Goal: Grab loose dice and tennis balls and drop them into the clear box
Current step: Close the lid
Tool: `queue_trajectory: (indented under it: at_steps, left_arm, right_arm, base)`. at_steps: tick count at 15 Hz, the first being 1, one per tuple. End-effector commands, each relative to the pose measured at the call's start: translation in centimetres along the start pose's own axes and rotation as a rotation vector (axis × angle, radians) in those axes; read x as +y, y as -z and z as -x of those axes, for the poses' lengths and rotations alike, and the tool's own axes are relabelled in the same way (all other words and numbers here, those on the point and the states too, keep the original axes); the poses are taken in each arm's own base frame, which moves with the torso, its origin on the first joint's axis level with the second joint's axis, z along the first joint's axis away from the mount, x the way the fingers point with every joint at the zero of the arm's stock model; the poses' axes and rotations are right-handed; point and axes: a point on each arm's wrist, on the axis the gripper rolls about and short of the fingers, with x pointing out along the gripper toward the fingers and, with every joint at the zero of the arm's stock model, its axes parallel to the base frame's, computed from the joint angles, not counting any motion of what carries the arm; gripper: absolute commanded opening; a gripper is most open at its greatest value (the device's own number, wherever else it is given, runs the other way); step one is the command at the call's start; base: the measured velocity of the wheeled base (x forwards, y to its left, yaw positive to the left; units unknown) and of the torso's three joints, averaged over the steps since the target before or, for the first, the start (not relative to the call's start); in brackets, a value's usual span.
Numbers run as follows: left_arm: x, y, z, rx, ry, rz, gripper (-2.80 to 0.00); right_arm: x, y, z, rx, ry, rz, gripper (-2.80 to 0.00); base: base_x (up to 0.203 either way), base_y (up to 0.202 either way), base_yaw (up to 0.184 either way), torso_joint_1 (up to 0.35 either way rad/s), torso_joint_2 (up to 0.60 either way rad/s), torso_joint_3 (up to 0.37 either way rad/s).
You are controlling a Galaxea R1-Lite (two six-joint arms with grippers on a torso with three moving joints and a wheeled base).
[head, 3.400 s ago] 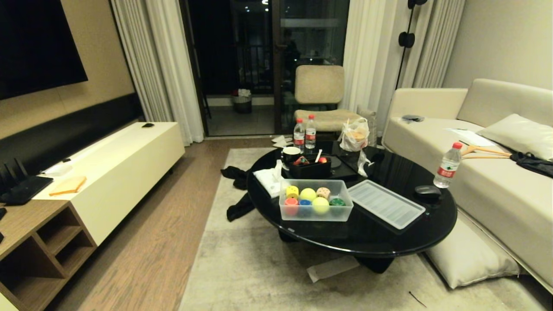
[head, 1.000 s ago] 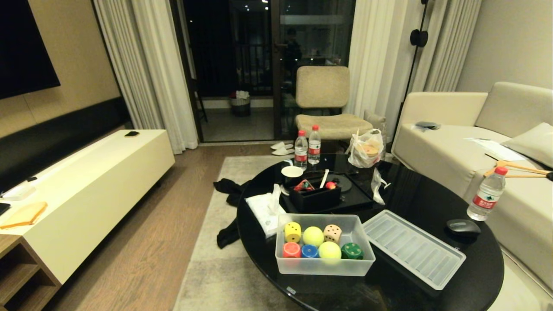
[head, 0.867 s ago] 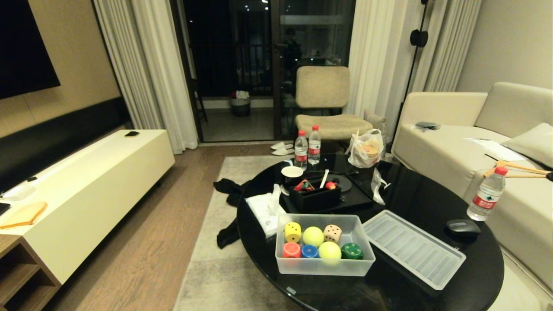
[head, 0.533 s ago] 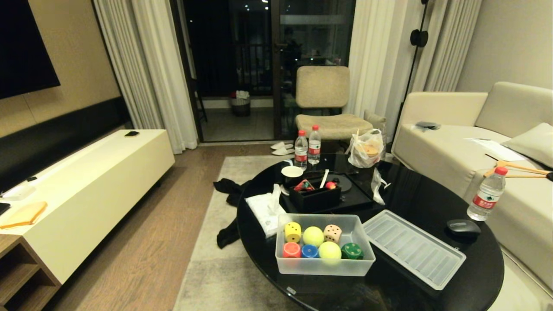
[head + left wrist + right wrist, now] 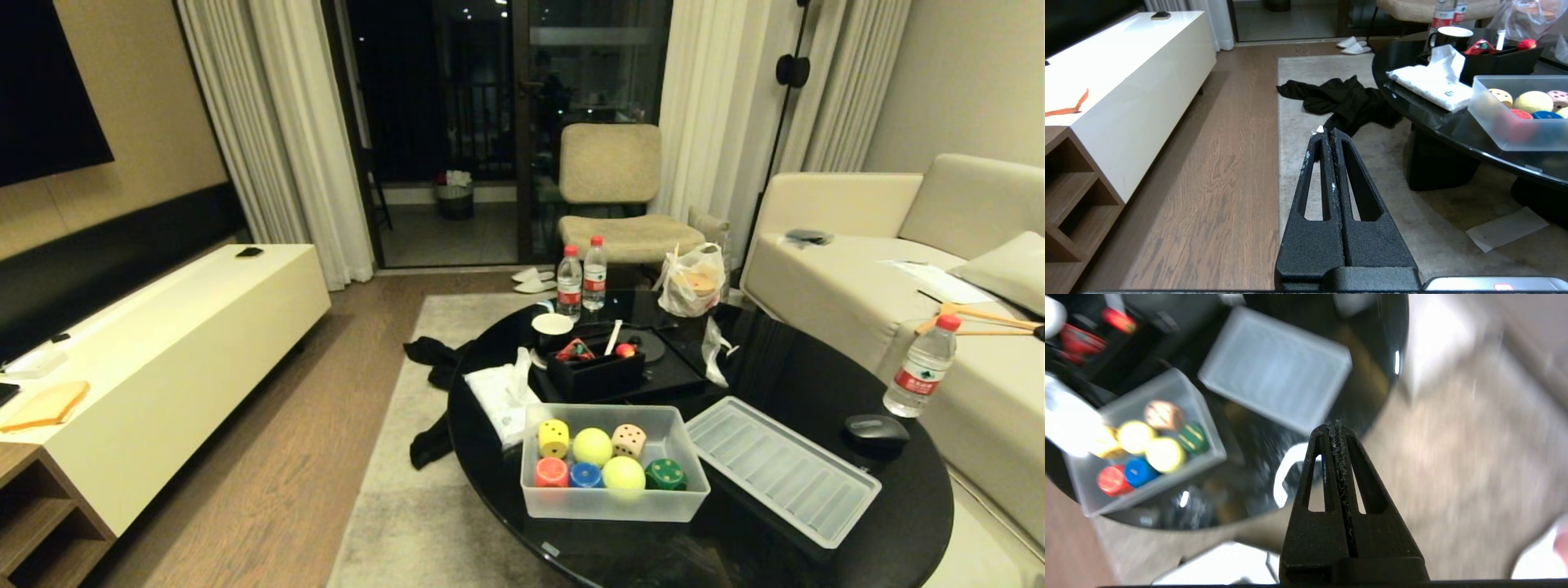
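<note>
Head view shows the clear box near the front edge of the round black table, holding two tennis balls and five dice in yellow, cream, red, blue and dark green; its ribbed lid lies just right of it, and a black tray with small red items sits behind. Neither arm appears there, and the right wrist picture is smeared. The left gripper, clenched empty, points level over the rug; the right gripper, also clenched empty, hangs above the table's near right edge.
</note>
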Motion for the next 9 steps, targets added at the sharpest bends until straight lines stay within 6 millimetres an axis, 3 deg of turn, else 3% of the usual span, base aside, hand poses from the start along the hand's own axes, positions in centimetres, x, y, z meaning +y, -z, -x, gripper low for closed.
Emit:
queue_trajectory:
  at_steps: [1,5,9]
  left_arm:
    - [0.0,0.1,0.0,0.004,0.0,0.001,-2.8]
    - [0.0,0.1,0.0,0.004,0.0,0.0,-2.8]
    - [0.0,0.1,0.0,0.004,0.0,0.001,-2.8]
  right_arm:
    - [-2.0,-0.4,-5.1,0.167,0.071,-0.066,-2.8]
    - [-4.1,0.0,-9.3,0.299,0.129,-0.122,-2.8]
    - [-5.7,1.6,-12.8,0.434,0.164,-0.207,-2.8]
  base:
    - [0.0,0.0,0.0,0.0,0.0,0.0]
    - [0.0,0.0,0.0,0.0,0.0,0.0]
    - [0.0,0.0,0.0,0.0,0.0,0.0]
